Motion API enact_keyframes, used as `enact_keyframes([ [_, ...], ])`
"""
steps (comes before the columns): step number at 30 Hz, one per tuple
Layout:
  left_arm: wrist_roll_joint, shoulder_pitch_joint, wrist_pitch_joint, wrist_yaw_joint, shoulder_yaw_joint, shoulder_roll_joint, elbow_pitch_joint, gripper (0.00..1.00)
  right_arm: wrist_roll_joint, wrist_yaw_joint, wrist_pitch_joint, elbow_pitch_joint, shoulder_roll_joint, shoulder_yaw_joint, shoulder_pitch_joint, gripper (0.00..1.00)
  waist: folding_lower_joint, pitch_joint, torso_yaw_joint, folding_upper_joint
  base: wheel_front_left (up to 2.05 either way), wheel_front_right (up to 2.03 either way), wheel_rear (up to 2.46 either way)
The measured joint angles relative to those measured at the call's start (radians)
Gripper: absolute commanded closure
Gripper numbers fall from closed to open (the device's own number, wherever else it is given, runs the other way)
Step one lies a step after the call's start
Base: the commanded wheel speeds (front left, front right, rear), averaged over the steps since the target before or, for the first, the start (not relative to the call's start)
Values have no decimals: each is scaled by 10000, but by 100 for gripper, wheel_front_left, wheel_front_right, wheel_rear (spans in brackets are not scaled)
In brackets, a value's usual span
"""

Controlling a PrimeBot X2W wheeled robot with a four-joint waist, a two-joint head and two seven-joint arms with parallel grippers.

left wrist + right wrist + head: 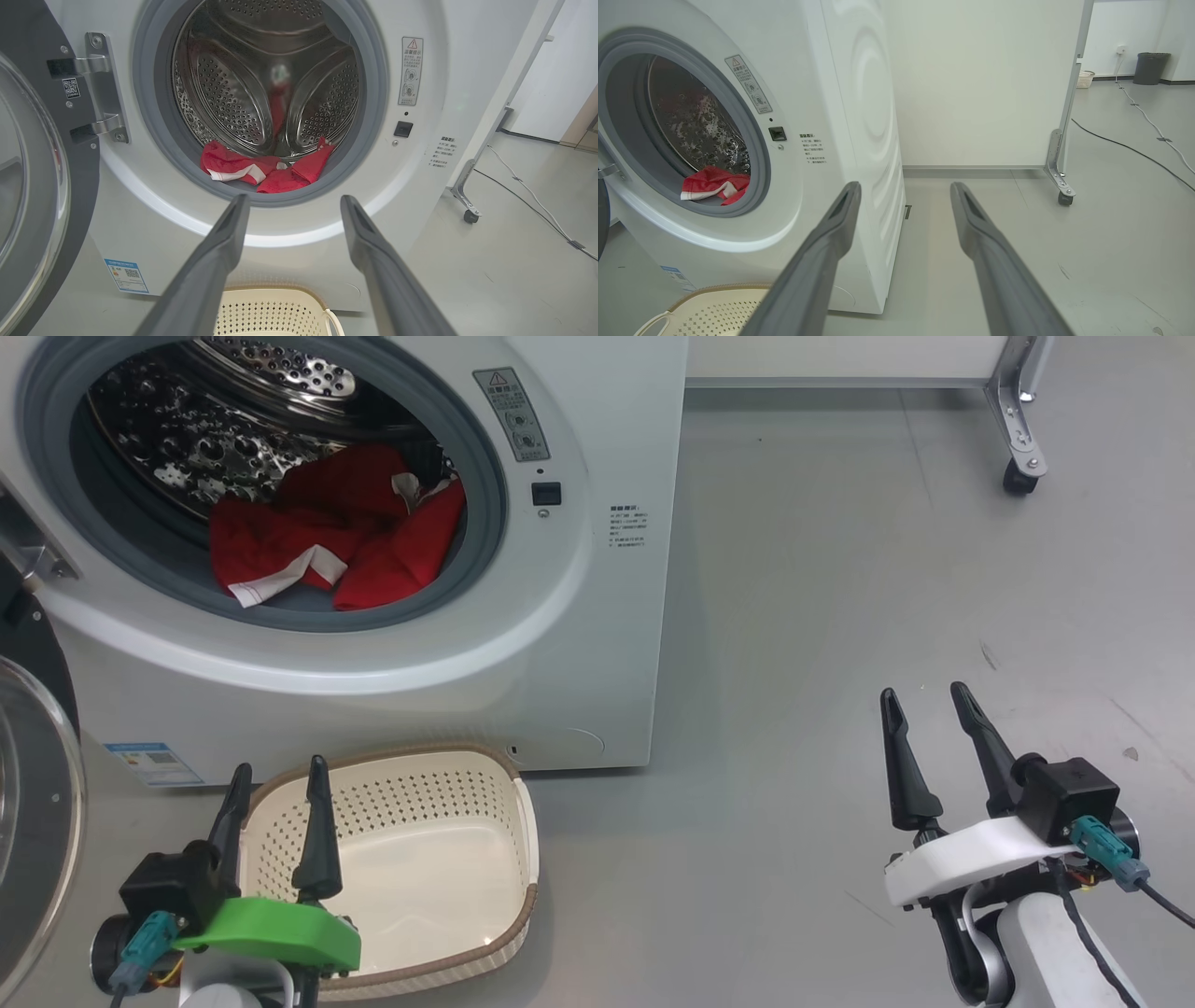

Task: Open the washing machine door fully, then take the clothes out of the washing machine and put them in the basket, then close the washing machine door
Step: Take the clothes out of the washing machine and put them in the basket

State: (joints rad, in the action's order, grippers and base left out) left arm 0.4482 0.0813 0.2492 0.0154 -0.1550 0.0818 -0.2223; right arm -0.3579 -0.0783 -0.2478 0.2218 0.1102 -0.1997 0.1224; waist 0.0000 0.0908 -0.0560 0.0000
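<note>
Red clothes (345,527) in drum (233,429) | left tool (280,767) above basket (420,803), apart | right tool (922,693) over floor (840,569), apart

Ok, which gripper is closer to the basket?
The left gripper, on the green mount: it overlaps the basket in the head view; the right gripper, on the white mount, stands apart over the floor.

Grey floor (840,569): washing machine (597,644) standing on it, basket (439,793) just before machine, wheeled frame leg (1020,467) well apart.

Clothes (336,527) in washing machine (579,644), basket (448,761) before.
</note>
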Motion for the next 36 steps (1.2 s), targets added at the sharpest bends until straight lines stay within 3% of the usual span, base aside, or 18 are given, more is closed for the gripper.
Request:
enact_keyframes([
  [36,136,2,0,-12,167,-61,-113,0,2,-33,0,-2,-134,90,1,0,0,178,-141,0,7,-7,0],
])
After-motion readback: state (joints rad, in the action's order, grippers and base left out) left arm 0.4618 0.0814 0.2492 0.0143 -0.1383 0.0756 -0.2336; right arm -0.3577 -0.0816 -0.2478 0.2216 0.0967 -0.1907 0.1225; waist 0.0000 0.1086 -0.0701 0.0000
